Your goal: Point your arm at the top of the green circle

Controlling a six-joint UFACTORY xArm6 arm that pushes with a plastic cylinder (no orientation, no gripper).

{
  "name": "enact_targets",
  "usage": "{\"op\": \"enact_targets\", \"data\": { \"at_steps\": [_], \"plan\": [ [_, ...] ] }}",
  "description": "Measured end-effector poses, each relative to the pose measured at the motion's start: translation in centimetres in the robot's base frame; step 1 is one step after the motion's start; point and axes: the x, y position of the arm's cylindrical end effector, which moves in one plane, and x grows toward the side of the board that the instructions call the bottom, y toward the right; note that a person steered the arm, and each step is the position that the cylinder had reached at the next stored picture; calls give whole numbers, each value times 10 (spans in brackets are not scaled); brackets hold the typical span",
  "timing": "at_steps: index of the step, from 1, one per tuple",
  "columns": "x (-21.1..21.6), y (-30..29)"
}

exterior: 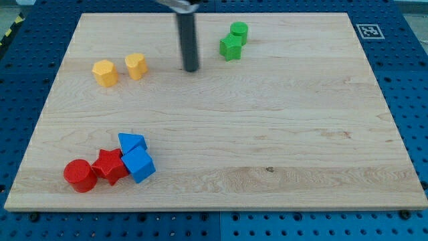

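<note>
Red cylinder block (pixel 80 175) sits nearest, bottom left of the wooden surface (pixel 281 134). Your tip (pixel 192 69) rests left of the green cylinder block (pixel 239 31), short of its top side. No hand fitted, so nothing is grasped.

My tip (pixel 192 69) rests left of the green circle (pixel 239 31) — well apart.

I see a pale wooden table (pixel 281 134) with visible grain, evenly lit. Around it lies a blue perforated surface (pixel 408 100) dotted with holes. A black-and-white marker tag (pixel 367 30) sits at the table's top right corner, yellow-black striped tape (pixel 10 30) at top left.
</note>
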Motion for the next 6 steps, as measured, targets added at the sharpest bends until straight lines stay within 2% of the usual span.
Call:
{"op": "enact_targets", "data": {
  "at_steps": [2,3,5,6],
  "plan": [
    [3,117],
    [-32,127],
    [-130,97],
    [-144,65]
  ]
}}
